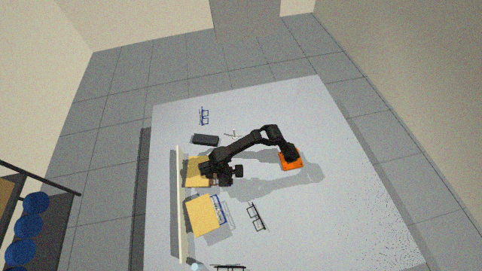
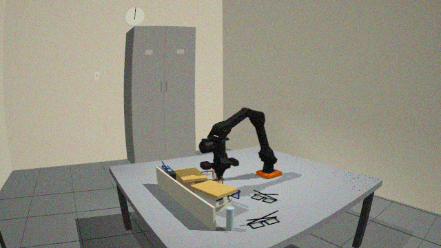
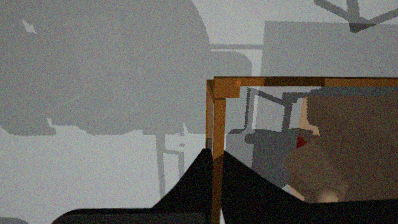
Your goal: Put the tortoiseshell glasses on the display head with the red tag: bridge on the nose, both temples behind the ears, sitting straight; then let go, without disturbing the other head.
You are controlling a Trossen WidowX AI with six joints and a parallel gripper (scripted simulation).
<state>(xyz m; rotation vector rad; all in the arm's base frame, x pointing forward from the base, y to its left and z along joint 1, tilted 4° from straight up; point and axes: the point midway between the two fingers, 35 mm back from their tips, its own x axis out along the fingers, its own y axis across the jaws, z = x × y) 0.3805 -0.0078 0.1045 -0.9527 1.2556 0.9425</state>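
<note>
My gripper (image 2: 220, 177) (image 3: 211, 156) is shut on one temple of the tortoiseshell glasses (image 2: 207, 171) (image 3: 227, 89). The glasses hang in the air, their front running to the right across the wrist view. A brown display head (image 3: 350, 135) with a small red tag (image 3: 301, 142) shows beyond and below the frame, at the right of the wrist view; the glasses are not seated on it. In the top and exterior views that head is mostly hidden under the farther yellow panel (image 1: 196, 165) (image 2: 189, 173) and the arm. The other head is mostly hidden under the nearer yellow panel (image 1: 201, 216) (image 2: 215, 189), with blue glasses (image 1: 225, 220) at its front.
A cream upright board (image 1: 179, 211) (image 2: 186, 193) runs along the left of both panels. A black case (image 1: 205, 140) and blue glasses (image 1: 204, 117) lie on the far side. Black glasses (image 1: 254, 215) (image 2: 263, 197) lie nearer. A pale blue cylinder (image 2: 230, 218) stands by the board's end.
</note>
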